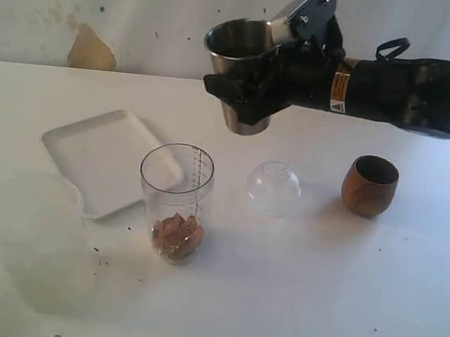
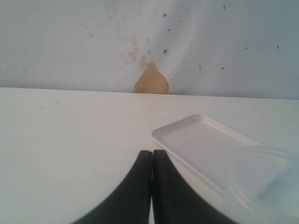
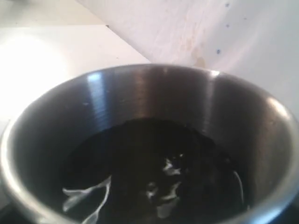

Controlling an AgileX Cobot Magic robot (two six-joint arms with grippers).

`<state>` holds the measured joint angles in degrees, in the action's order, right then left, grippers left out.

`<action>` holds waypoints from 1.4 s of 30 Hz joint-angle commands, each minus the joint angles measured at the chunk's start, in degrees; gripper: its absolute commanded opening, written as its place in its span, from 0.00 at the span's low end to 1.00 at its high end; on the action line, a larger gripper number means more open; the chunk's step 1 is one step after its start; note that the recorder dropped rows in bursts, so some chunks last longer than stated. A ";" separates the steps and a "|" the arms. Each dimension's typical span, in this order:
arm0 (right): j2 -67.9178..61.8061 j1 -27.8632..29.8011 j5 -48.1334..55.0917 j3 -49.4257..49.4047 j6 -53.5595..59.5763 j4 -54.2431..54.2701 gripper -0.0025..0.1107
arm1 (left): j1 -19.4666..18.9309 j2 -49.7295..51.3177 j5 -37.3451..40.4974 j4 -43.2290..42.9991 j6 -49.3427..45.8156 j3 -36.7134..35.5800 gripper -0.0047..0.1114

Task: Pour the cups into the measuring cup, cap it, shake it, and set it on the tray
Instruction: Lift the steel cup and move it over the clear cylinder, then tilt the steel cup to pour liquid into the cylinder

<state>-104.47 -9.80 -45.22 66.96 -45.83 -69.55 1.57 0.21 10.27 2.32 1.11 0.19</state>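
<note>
Left gripper (image 2: 152, 161): fingers are seen pressed together in its wrist view and nothing is held. It is pointed across the table (image 1: 300, 303) towards the tray (image 2: 196, 140).

Seen in the exterior view is the measuring cup (image 1: 176, 200). It is stood upright and uncapped, and brown pieces are seen at its bottom. The dome cap (image 1: 272, 187) is set down just beside it, not fitted. The wooden cup (image 1: 369, 185) is stood upright further right, well apart; its contents cannot be told. The tray lies just behind-left of the measuring cup, which is not on it.

Farthest back, the right gripper (image 1: 248, 99) is clamped wide around the steel tumbler (image 1: 238, 46). The tumbler is held roughly upright in the air, above and behind the measuring cup. Its inside looks dark from the wrist; whether it is emptied cannot be told.

Progress is judged early. Something is already poured in. The wooden cup pour is judged likely outstanding, and capping, shaking and tray placement are not done.
</note>
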 commanded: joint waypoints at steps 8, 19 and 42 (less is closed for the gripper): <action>0.90 -2.02 1.31 0.27 12.65 0.14 0.02 | -0.20 -0.21 -0.41 0.28 0.15 -0.19 0.05; 0.90 -2.02 1.05 0.27 18.59 -5.24 0.02 | -0.20 -0.21 -0.41 0.28 0.15 -0.19 0.05; 0.90 -2.02 0.20 0.27 30.22 -6.02 0.02 | -0.20 -0.21 -0.41 0.28 0.15 -0.19 0.05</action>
<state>-104.47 -11.76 -42.71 66.87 -18.26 -77.31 1.57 0.21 10.27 2.32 1.11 0.19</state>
